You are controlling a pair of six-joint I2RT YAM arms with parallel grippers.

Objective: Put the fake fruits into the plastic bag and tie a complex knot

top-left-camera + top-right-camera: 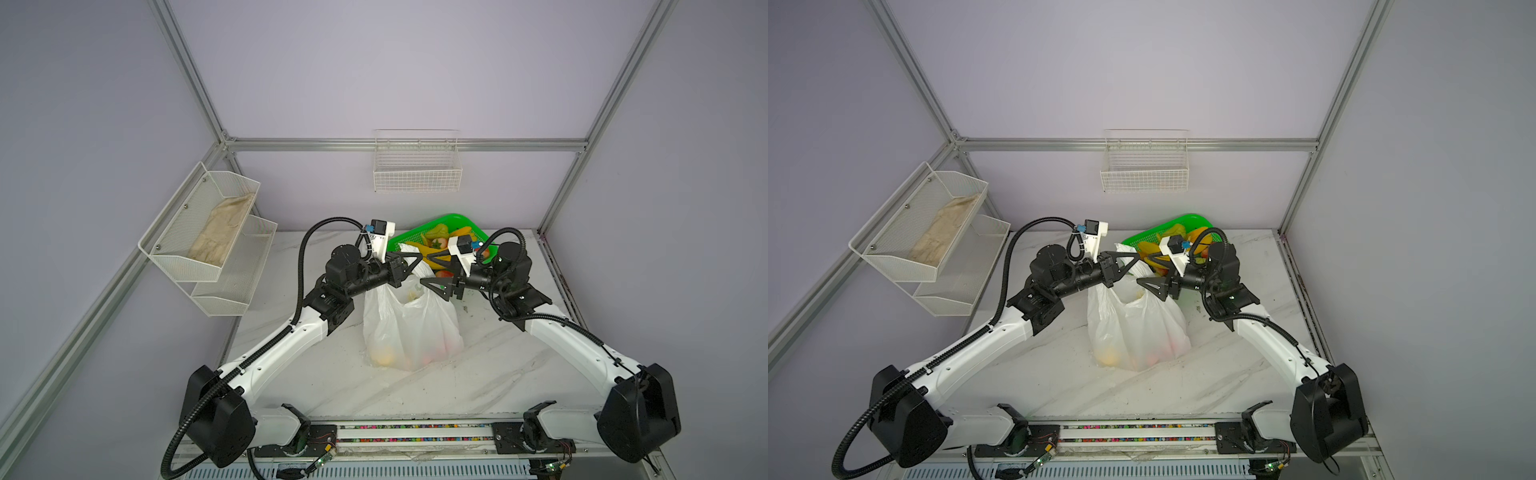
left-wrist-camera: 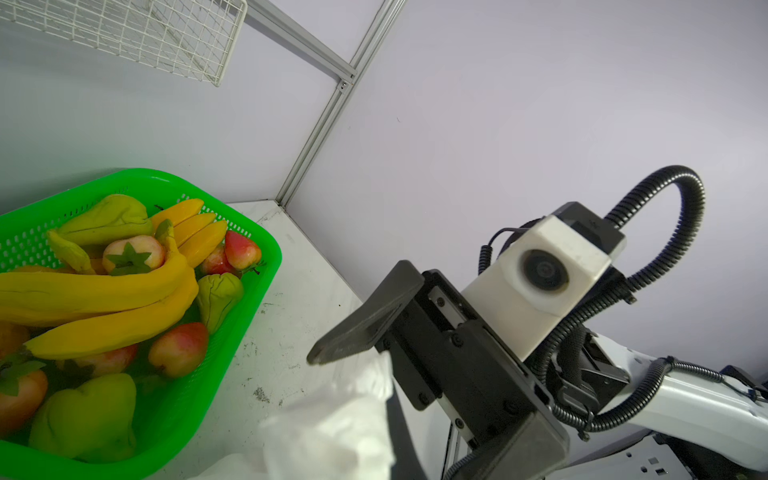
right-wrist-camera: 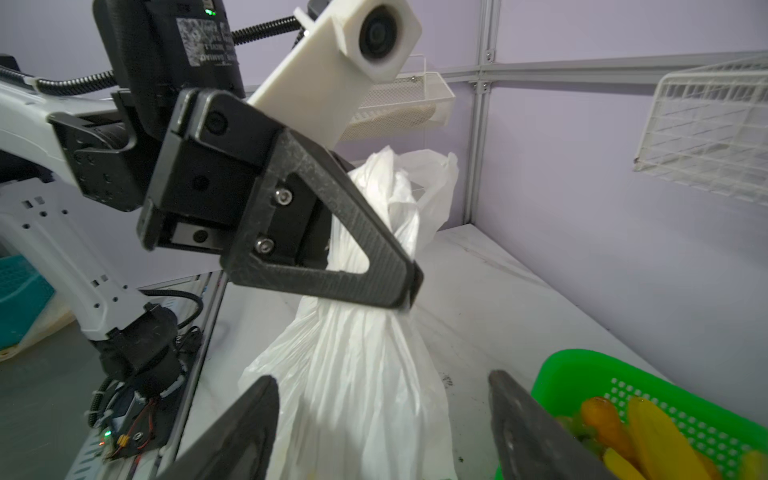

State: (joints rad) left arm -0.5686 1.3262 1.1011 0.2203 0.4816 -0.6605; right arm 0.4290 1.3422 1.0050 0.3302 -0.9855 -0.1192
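I judge the filling is done: my left hand (image 3: 411,293) is clamped on the gathered top of the plastic bag (image 1: 411,324), which hangs below it to the worktop (image 1: 498,374). My right hand (image 1: 426,271) is spread and empty just beside the bag's mouth. Next it should close on the top of the bag to go on with the knot; the fake fruits (image 2: 104,291) left over are heaped in the green basket (image 2: 266,266) just beyond it (bananas lie across the rest), and the bunched neck leaves a narrow mouth.

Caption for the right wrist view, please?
Left tool pinches the gathered top of the plastic bag; right tool open nearby, green basket of fake fruits beside.
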